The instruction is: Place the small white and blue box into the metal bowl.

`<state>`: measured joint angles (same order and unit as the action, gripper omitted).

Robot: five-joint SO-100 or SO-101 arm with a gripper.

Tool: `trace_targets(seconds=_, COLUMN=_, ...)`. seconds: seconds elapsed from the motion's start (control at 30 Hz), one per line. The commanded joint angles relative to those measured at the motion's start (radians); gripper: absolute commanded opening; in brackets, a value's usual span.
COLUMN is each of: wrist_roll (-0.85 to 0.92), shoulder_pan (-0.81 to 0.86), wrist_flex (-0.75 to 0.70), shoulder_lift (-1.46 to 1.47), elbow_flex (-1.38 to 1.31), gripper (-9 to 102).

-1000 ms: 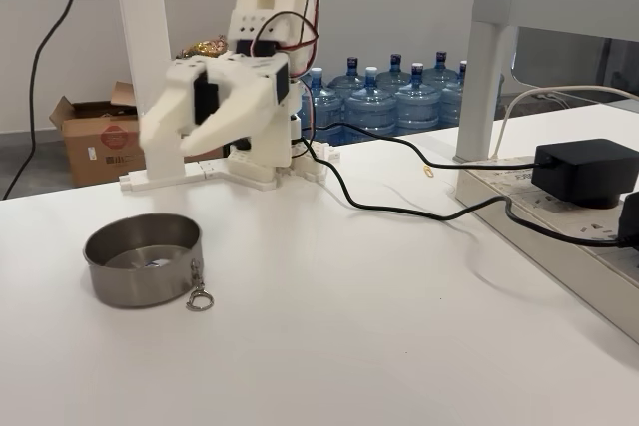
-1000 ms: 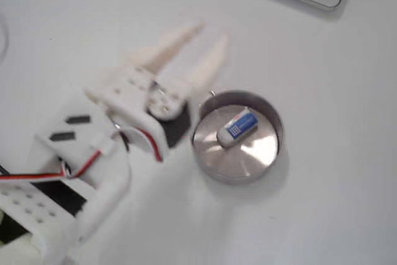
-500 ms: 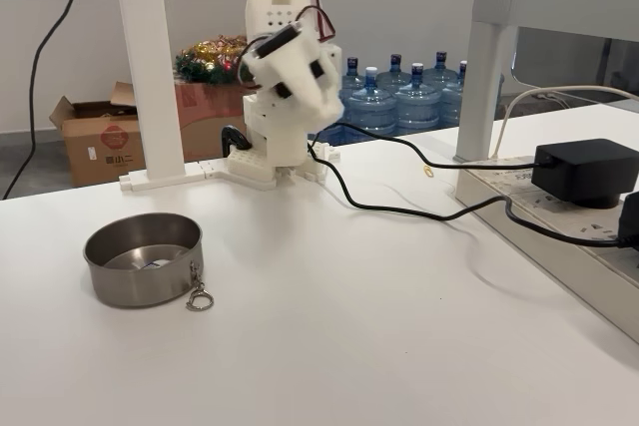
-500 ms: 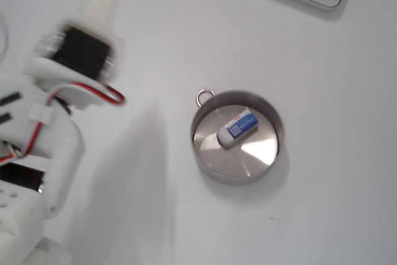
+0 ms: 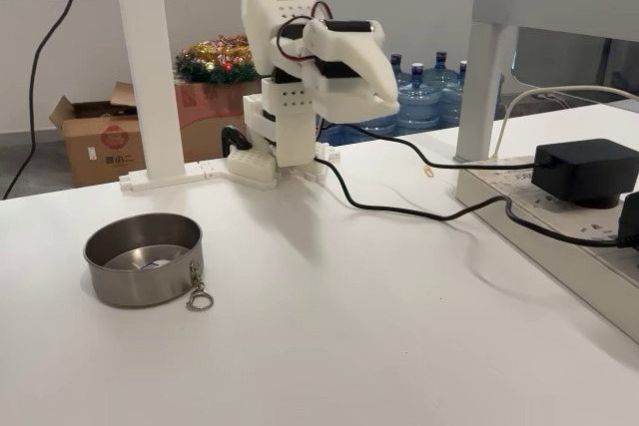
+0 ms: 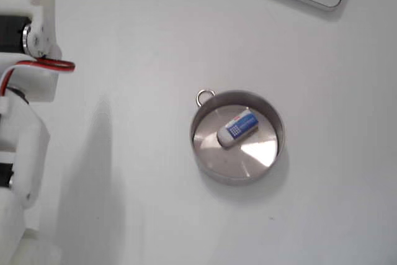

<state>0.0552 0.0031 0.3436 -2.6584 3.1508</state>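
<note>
- nearest the camera in a fixed view, the white desk (image 5: 379, 326) lies bare, and the metal bowl (image 5: 145, 259) stands at its left with a keyring (image 5: 199, 298) hanging from the rim on a short chain down to the desk.
- in a fixed view from above, the small white and blue box (image 6: 237, 128) lies on its side on the floor of the metal bowl (image 6: 236, 174), a little up and left of centre, tilted diagonally with its blue face up; the keyring (image 6: 205, 97) sits at the bowl's upper-left rim.
- at the right of the side view, a black power adapter (image 5: 585, 171) sits on a white power strip (image 5: 559, 236), and a black cable (image 5: 419, 212) runs from there across the desk to the arm's base.
- farther back, the white arm (image 5: 290, 67) stands upright on its base; the tool (image 5: 384, 105) is raised high, well apart from the bowl, pointing right and slightly down, its fingers drawn close together with nothing between them.
- in the view from above, part of the arm (image 6: 22, 110) with a red wire runs down the left edge.
- behind the desk stand blue water bottles (image 5: 419, 97), a cardboard box (image 5: 98, 137) and windows.
</note>
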Motion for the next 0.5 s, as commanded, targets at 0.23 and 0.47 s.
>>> trace_targets(seconds=0.23, wrist_roll=-0.034, shoulder_pan=-0.063, wrist_flex=-0.96, shoulder_lift=-0.623, elbow_flex=0.075, gripper=-5)
trace_targets(seconds=0.47, wrist_roll=-0.035, shoulder_pan=-0.138, wrist_flex=-1.27, shoulder_lift=-0.807, elbow_flex=0.067, gripper=-5)
